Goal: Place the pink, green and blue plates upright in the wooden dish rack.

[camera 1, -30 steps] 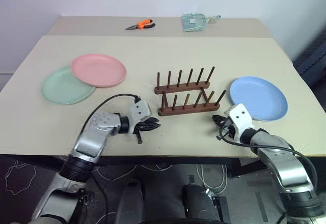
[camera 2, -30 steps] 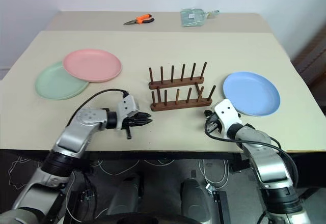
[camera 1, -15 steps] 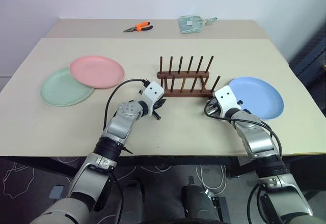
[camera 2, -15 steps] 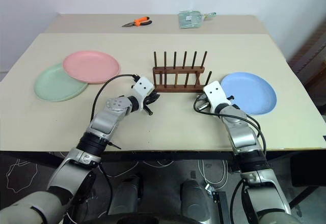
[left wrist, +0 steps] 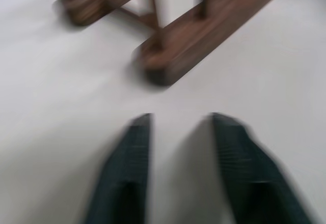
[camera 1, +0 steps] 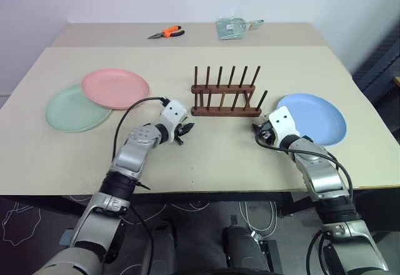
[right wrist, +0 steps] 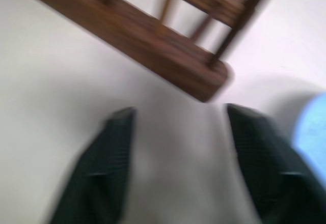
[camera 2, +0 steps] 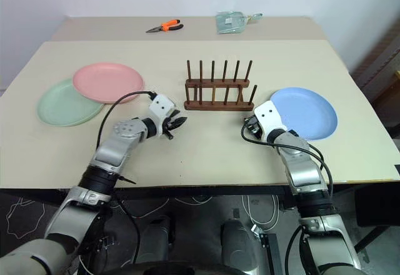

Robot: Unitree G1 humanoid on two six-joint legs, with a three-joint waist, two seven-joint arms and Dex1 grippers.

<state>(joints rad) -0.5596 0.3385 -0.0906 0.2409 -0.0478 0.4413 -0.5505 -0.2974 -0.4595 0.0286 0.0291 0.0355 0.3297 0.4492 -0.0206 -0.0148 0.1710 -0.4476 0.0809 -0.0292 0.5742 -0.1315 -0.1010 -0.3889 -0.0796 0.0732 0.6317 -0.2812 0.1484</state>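
rack [camera 1: 225, 97]: empty, mid table | pink plate [camera 1: 115, 88]: flat, its edge lies on the green plate [camera 1: 72, 108], far left | blue plate [camera 1: 310, 119]: flat, right of rack | left gripper [left wrist: 178, 127]: fingers apart, holds nothing, near rack's left end | right gripper [right wrist: 175, 119]: fingers wide, holds nothing, between rack and blue plate

The wooden dish rack [camera 1: 225, 94] stands mid-tabletop [camera 1: 187, 156]. The pink plate [camera 1: 115, 88] lies on the green plate [camera 1: 72, 107] near the left edge. The blue plate [camera 1: 312, 119] lies near the right edge.
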